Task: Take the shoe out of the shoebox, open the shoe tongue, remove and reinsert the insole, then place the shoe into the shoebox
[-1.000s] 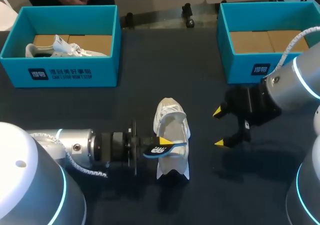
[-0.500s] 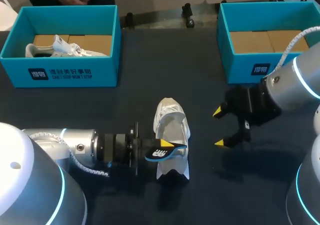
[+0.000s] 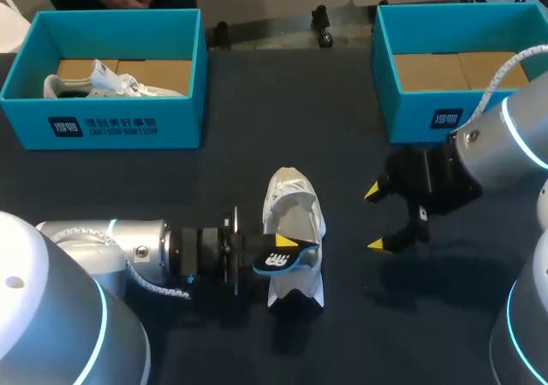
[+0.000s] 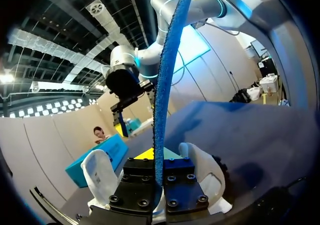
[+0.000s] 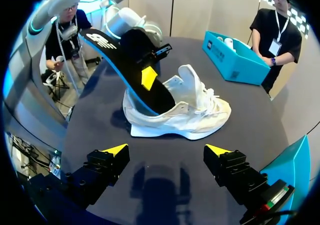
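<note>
Midway through the insole step: blue insole (image 3: pixel 278 263) pinched in left gripper (image 3: pixel 276 252), toe end inside white sneaker (image 3: pixel 291 205). Right gripper (image 3: pixel 377 218) gaping, empty, nearby. Next, likely: steadying the shoe, easing the liner flat.

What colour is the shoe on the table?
The shoe is white, clearest in the right wrist view.

Shoe (image 3: pixel 291 205) on table (image 3: pixel 257 154); left shoebox (image 3: pixel 180 120), right shoebox (image 3: pixel 411 115) behind.

Left gripper (image 3: pixel 289 246) clamps the insole (image 3: pixel 272 263); right gripper (image 3: pixel 375 219) hovers with fingers spread wide.
</note>
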Robot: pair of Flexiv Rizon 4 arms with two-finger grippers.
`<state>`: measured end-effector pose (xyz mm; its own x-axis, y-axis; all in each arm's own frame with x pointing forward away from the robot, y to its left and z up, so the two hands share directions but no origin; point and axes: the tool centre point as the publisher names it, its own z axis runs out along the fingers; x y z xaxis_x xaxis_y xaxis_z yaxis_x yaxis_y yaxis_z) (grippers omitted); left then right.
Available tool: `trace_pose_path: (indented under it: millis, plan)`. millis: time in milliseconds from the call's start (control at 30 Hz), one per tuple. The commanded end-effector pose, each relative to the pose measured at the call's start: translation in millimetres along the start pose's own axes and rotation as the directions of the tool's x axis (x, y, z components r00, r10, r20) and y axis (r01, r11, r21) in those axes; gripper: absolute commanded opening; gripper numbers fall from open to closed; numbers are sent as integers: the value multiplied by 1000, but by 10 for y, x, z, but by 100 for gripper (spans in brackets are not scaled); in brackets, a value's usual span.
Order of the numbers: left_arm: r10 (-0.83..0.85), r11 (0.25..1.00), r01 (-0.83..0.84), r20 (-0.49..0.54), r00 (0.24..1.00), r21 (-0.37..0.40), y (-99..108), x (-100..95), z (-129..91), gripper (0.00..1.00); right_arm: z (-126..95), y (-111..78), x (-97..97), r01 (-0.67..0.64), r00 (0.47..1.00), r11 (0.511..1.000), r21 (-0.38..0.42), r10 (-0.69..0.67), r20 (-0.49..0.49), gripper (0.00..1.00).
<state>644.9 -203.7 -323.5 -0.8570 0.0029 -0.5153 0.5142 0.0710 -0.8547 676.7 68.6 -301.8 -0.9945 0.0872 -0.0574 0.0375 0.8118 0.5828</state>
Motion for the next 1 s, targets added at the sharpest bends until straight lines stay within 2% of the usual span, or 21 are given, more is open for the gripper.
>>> trace_pose_path:
  millis: [33,233,400,433,467,500,533,867,1000]
  plan:
    - [2,1000,-2,0,1000,-8,52,-12,30,0,0,-5,14,1,1000,1000,-2,-1,3,100]
    - [2,999,-2,1,1000,-38,154,-18,54,0,0,-5,14,1,1000,1000,-2,-1,3,100]
    - [-1,999,1,19,1000,-47,138,-32,62,0,0,-5,14,1,1000,1000,-2,-1,3,100]
    - [-1,999,2,20,1000,-46,116,-36,62,24,0,-5,14,1,1000,1000,-2,-1,3,100]
    - [-4,999,5,21,1000,-40,100,-38,62,38,0,-5,14,1,1000,1000,-2,-1,3,100]
    - [-6,999,6,22,1000,-36,67,-44,60,45,0,-5,14,1,1000,1000,-2,-1,3,100]
    - [-6,1000,7,24,1000,-27,41,-48,58,46,0,-5,14,1,1000,1000,-2,-1,3,100]
    - [7,1000,-7,34,999,3,-151,-80,-22,34,0,-5,14,1,1000,1000,-2,-1,3,100]
    - [13,1000,-13,29,999,9,-178,-65,-45,22,0,-5,14,1,1000,1000,-2,-1,3,100]
